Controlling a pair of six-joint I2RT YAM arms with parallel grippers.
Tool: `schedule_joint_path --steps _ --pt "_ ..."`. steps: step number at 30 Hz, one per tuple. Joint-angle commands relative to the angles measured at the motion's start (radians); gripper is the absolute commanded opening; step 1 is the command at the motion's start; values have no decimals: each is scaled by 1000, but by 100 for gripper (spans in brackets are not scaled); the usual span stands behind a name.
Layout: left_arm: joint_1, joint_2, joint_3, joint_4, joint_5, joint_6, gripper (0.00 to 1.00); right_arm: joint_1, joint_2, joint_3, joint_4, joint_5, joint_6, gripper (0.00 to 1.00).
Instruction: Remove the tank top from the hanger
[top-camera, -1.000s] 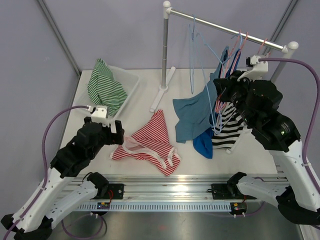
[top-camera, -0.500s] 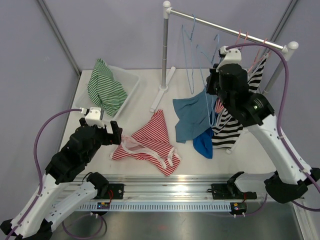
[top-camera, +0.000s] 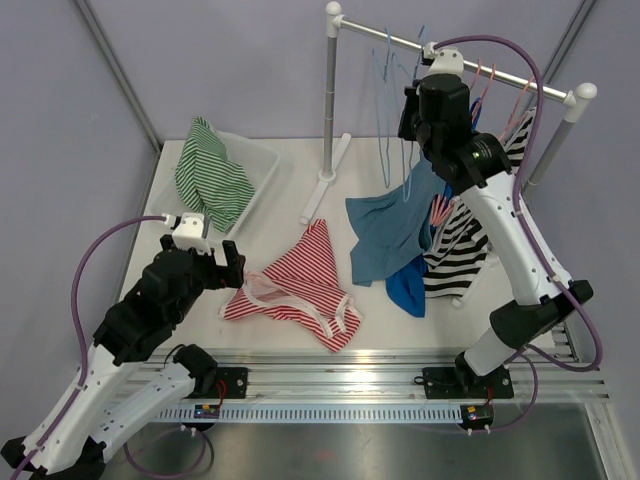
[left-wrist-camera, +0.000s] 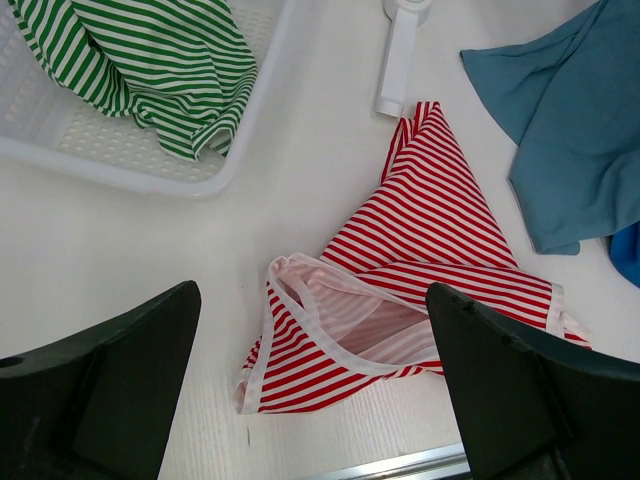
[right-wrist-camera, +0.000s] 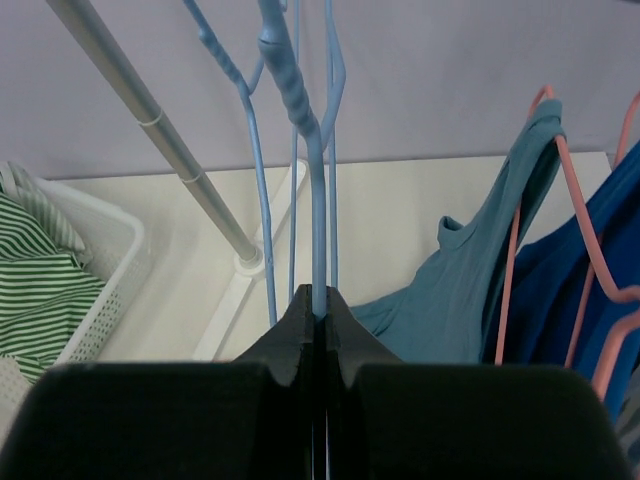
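Removal is looking finished: the red-striped tank top (left-wrist-camera: 430, 220) is lying flat on the table (left-wrist-camera: 320, 150), below and in front of the rail (top-camera: 365, 32), off any hanger. The left gripper (left-wrist-camera: 312, 290) is hovering over it, jaws spread wide. The right gripper (right-wrist-camera: 318, 295), up beside the rail, is pinching a bare blue hanger (right-wrist-camera: 317, 220). The next move is probably calling for hooking it over the rail and letting go.

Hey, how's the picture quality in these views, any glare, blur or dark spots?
Top external: soft, even light, one white glare patch on the silver metal rail. Left wrist: the red and white striped tank top is sharp; the wide-apart black fingers show little detail. Right wrist: the light blue plastic hanger is crisp, the closed black fingers pinching it dark and soft.
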Motion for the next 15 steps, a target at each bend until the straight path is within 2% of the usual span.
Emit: schedule_joint_path --steps 1,8,15 --pt "5 2 -4 46 -4 1 99 -24 40 71 65 -33 -23 0" --pt "5 15 -4 49 6 3 99 -46 138 159 51 -68 -8 0" --pt "11 48 1 49 28 6 99 -47 130 90 84 -80 18 0"
